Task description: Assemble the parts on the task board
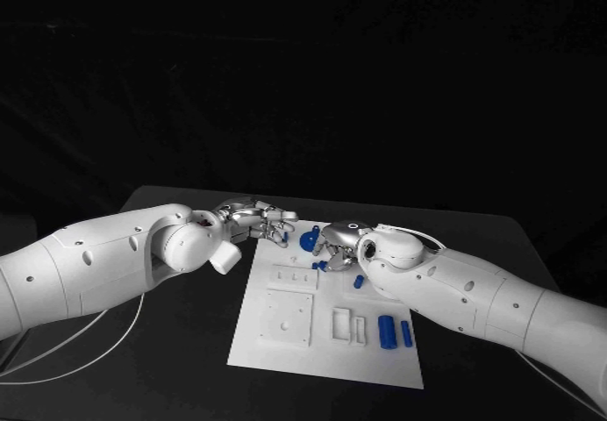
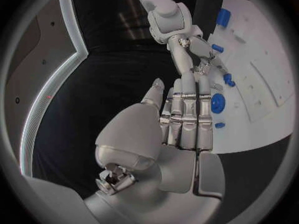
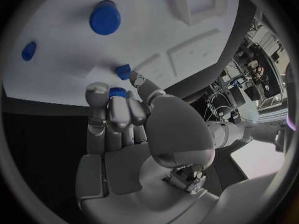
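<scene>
Two hands crowd the far end of the task board (image 1: 294,351), and that closeness is the main hazard. The right hand (image 1: 337,248) hangs over the board's far part with its fingers curled in; the right wrist view shows a small blue part (image 3: 117,92) pinched at its fingertips (image 3: 98,92), a second small blue piece (image 3: 123,71) just beyond them, and a round blue knob (image 3: 104,18) further along the board. The left hand (image 1: 257,221) sits at the board's far-left edge, fingers partly bent and held together, holding nothing that I can see. Two long blue parts (image 1: 395,333) lie at the board's near-right corner, well apart from both hands. A shallow pinch could let the small part tip or drop before it seats; any sideways reach could knock hand against hand or nudge the loose piece nearby.
</scene>
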